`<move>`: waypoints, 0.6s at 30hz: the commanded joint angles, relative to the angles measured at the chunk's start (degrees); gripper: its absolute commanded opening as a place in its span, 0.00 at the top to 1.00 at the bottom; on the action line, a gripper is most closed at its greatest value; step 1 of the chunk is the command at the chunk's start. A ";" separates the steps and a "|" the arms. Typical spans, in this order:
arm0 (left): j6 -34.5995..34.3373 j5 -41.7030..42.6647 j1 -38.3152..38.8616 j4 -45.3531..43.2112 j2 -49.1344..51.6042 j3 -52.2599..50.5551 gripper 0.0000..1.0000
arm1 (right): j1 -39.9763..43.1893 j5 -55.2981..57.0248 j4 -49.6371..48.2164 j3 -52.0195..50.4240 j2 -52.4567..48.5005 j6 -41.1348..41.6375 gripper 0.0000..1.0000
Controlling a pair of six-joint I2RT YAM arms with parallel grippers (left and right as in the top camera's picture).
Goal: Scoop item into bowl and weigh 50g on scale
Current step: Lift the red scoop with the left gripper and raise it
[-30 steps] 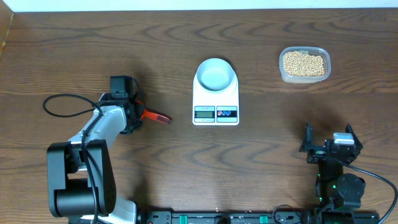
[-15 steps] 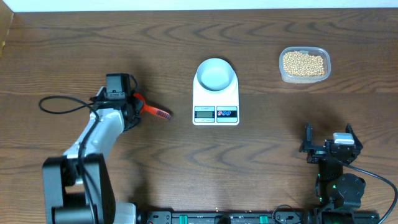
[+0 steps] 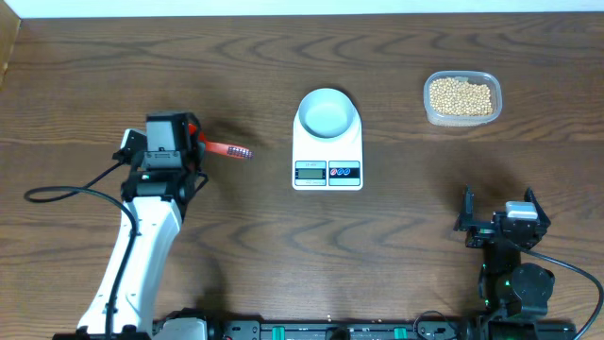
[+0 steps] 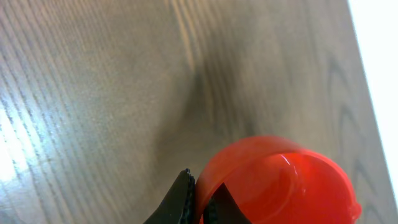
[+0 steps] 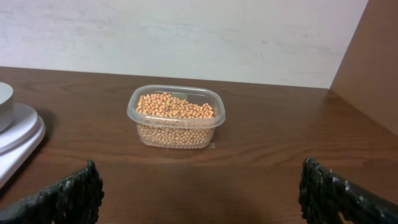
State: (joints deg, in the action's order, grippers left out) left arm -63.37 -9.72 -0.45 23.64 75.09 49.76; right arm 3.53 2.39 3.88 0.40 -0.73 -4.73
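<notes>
The white bowl (image 3: pixel 327 113) stands on the white scale (image 3: pixel 327 157) at mid-table. It looks empty. The tan beans (image 3: pixel 461 95) fill a clear tub at the back right and also show in the right wrist view (image 5: pixel 177 107). My left gripper (image 3: pixel 195 140) is left of the scale, shut on a red scoop (image 3: pixel 226 148) whose handle points right toward the scale. In the left wrist view the gripper (image 4: pixel 200 200) pinches the rim of the red scoop cup (image 4: pixel 280 180) above bare wood. My right gripper (image 3: pixel 498 206) is open and empty near the front right, facing the tub.
The clear plastic tub (image 3: pixel 487 79) sits near the table's back right corner. A black cable (image 3: pixel 66 192) trails left of the left arm. The scale's edge (image 5: pixel 18 140) shows at the left of the right wrist view. A white wall runs behind the table.
My left arm has swung up and away from the front edge, carrying the red scoop farther back and slightly left. The right arm, bowl, scale and tub have not moved.
</notes>
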 commanded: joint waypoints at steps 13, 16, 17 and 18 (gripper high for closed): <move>-3.65 -11.34 4.28 -7.28 -1.27 0.76 0.93 | 0.17 0.70 -0.42 -0.09 0.07 0.83 0.01; -3.65 -9.94 4.28 -7.28 -1.27 0.76 0.93 | 0.17 -3.10 -3.56 -0.09 0.07 0.94 0.01; -3.63 -9.05 4.28 -7.26 -1.27 0.79 0.93 | 0.17 -6.36 -4.63 -0.09 0.07 0.83 0.01; -3.65 -8.28 4.42 -7.23 -1.27 0.79 0.93 | 0.17 -8.46 -5.01 -0.09 0.07 0.87 0.01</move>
State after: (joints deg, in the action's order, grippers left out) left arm -66.26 -19.20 3.66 16.45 74.15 49.76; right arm 3.53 0.21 -0.27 0.38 -0.75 -4.73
